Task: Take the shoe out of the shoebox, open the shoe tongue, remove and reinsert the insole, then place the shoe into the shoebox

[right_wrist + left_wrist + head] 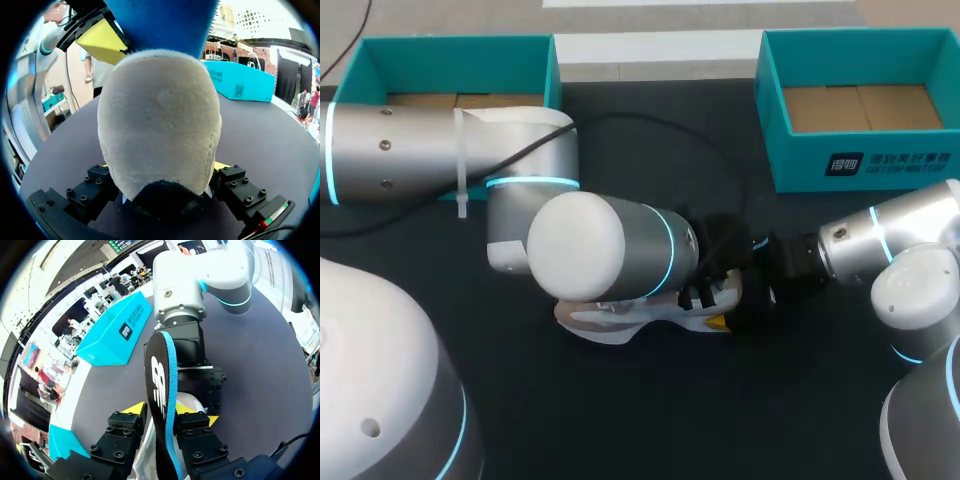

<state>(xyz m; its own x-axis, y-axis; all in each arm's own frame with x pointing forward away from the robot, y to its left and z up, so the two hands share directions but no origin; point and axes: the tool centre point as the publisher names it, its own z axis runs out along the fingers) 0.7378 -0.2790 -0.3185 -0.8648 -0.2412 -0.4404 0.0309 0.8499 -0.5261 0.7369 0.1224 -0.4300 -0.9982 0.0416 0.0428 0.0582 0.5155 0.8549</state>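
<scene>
**As Found on the Worktop: One Shoe, One Insole, Two Shoeboxes**

Where the two arms met near the middle of the dark worktop [620, 420], the following items were recorded.

1. Shoe [610, 322]. It was pale grey and white and lay on the worktop outside both boxes. In the head view the last joint of the left arm [520, 160] partly hid it. In the right wrist view its rounded, pale, suede-like end [160, 115] filled the space between that gripper's fingers.

2. Insole [161, 375]. It had a black face and a bright blue edge and underside, and it stood on edge. In the right wrist view its blue side [160, 22] rose above the end of the shoe. Whether its lower end sat inside the shoe could not be told.

3. Left gripper [164, 410]. In the head view it hung over the right end of the shoe [705, 295]. Its two yellow-tipped fingers pressed on opposite faces of the insole and pinched it upright.

4. Right gripper [161, 167]. It was carried by the right arm [890, 240] and sat low at the right end of the shoe [765, 290], just beside the left gripper. One finger lay against each side of the shoe's end, clamping it.

5. Left shoebox [460, 45]. It was teal and lidless with its brown card floor showing, at the far left of the worktop, well apart from the shoe.

6. Right shoebox [860, 160]. It matched the left one and stood at the far right. In the left wrist view it appeared beyond the insole [112, 337].
</scene>
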